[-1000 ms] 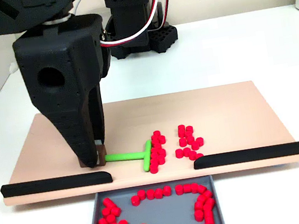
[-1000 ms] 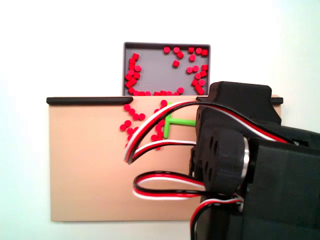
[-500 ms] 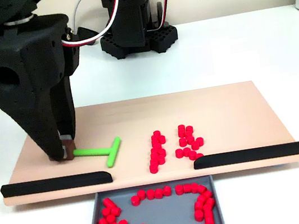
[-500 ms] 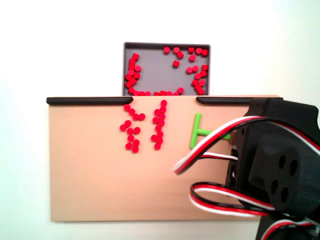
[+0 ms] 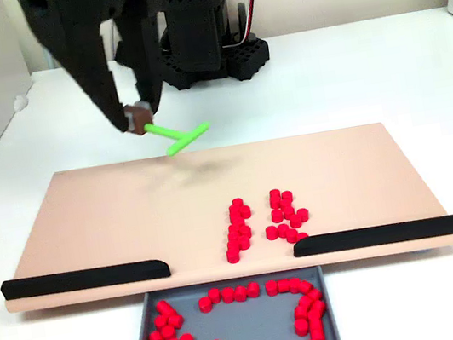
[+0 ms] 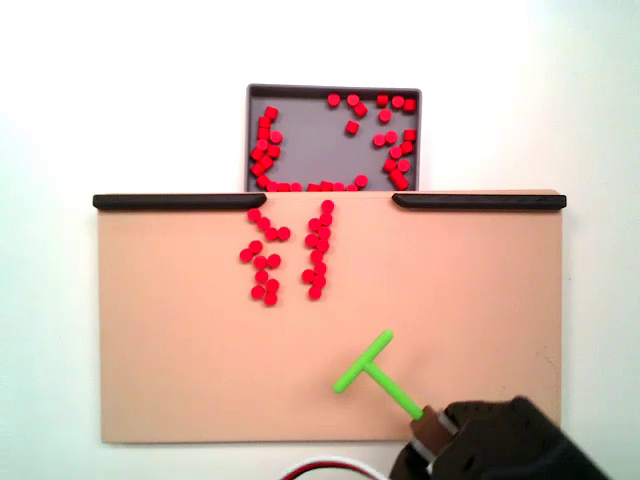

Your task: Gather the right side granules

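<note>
Red granules: two loose columns on board, near gap between rails.

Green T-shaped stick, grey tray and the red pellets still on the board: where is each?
Green T-shaped stick [image 6: 380, 377]: fixed view, on its stem.
Grey tray [image 5: 252, 330]: fixed view, bare floor.
Red pellets on the board [image 6: 318, 255]: fixed view, mid column.

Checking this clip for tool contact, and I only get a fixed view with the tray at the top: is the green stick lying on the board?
Observer: No. In a fixed view, the hand holds the green T-shaped stick in the air, its shadow on the board.
Operator: Where's the arm's base?
Observer: Its black base stands on the white table, beyond the board's far edge.
</note>
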